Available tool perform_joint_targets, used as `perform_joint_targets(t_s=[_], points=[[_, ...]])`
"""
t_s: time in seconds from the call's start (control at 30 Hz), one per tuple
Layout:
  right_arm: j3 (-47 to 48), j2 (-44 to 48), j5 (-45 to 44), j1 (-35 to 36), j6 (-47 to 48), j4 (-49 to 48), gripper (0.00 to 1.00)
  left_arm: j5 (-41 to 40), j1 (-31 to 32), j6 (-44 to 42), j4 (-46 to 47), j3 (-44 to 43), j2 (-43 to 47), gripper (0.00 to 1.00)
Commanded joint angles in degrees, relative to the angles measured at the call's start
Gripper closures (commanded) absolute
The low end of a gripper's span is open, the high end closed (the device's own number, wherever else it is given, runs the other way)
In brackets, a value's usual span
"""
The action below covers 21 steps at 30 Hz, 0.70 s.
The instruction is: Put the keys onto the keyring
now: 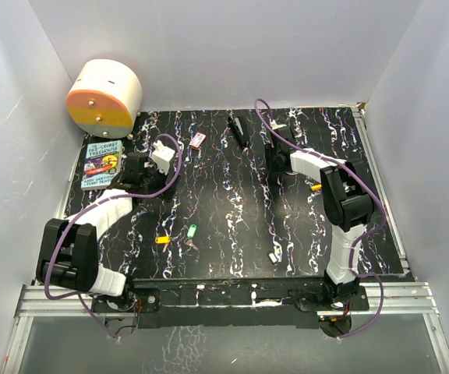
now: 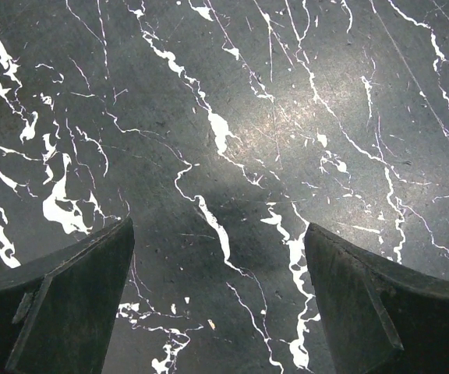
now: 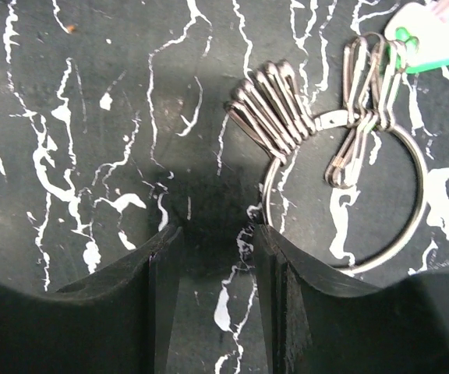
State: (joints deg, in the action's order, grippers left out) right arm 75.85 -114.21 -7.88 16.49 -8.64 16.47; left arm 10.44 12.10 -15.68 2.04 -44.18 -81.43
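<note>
The keyring [image 3: 422,181], a thin metal wire ring, lies flat on the black marbled mat, with several wire clips bunched on its upper arc and a green-and-white tag [image 3: 431,39] at the top right. My right gripper [image 3: 213,241] is open and empty just left of it; its right finger [image 3: 287,265] overlaps the ring's left edge. In the top view the right gripper [image 1: 275,154] hides the ring. A key with a green tag [image 1: 192,231] lies at front centre, and another small silvery piece [image 1: 273,255] lies to its right. My left gripper [image 2: 218,265] is open over bare mat, at the far left [image 1: 141,167].
A small orange tag [image 1: 162,239] lies left of the green-tagged key. A pink-red card [image 1: 198,139] and a black object [image 1: 238,131] lie at the back. A book [image 1: 102,164] and a round white-orange box [image 1: 104,97] are at back left. White walls enclose the mat.
</note>
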Motion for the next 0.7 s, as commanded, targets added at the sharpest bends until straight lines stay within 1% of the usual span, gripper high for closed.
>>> perform_joint_targets(t_s=[0.0,0.17,0.23,0.5,0.6,0.67], points=[[-0.81,5.21,-3.34,-0.16,1.28,-0.08,0.53,0.11,-0.31,-0.53,-0.89,-0.20,4.25,0.12],[-1.45,7.44,-4.65,-0.21,1.77,-0.13,0.53,0.32,-0.28,-0.42,-0.74,-0.11,4.16,0.12],[-1.49,7.29,-5.71,-0.15,1.98,-0.21,0.52,0.50,-0.25,-0.37,-0.58,-0.03,4.17,0.11],[1.02,1.15,-7.35,-0.85,3.49,-1.62,0.51,0.34,-0.25,-0.35,-0.62,0.10,4.55,0.11],[1.50,0.04,-6.05,-1.34,3.46,-1.78,0.53,-0.18,-0.30,-0.49,-0.68,0.39,4.85,0.12],[1.28,-0.14,-4.93,-1.31,3.49,-2.05,0.58,-0.52,-0.25,-0.45,-0.44,0.67,4.87,0.12]])
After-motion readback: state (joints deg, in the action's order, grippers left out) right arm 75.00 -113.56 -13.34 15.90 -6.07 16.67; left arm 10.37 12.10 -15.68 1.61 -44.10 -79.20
